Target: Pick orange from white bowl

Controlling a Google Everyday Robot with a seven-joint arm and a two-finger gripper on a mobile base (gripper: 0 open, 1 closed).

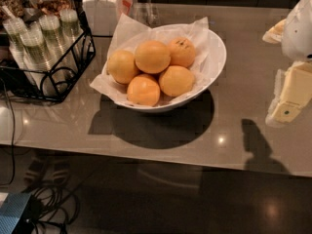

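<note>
The white bowl (214, 57) stands in the middle of the glossy table, lined with crinkled white paper, and holds five oranges. The orange (152, 56), smooth, evenly yellow-orange and slightly the biggest, lies on top at the centre back. An orange with dark specks (182, 51) lies to its right, and a deeper-orange one with a pale sheen (144, 89) is at the front. Two more lie at the left (122, 66) and front right (176, 80). My gripper (291, 94) hangs at the right edge of the view, well to the right of the bowl and apart from it.
A black wire rack (48, 84) with stacks of clear cups stands at the left, close to the bowl. A white lidded jar (101, 9) stands behind the bowl. The table's front edge (146, 155) runs below the bowl; cables lie on the floor at lower left.
</note>
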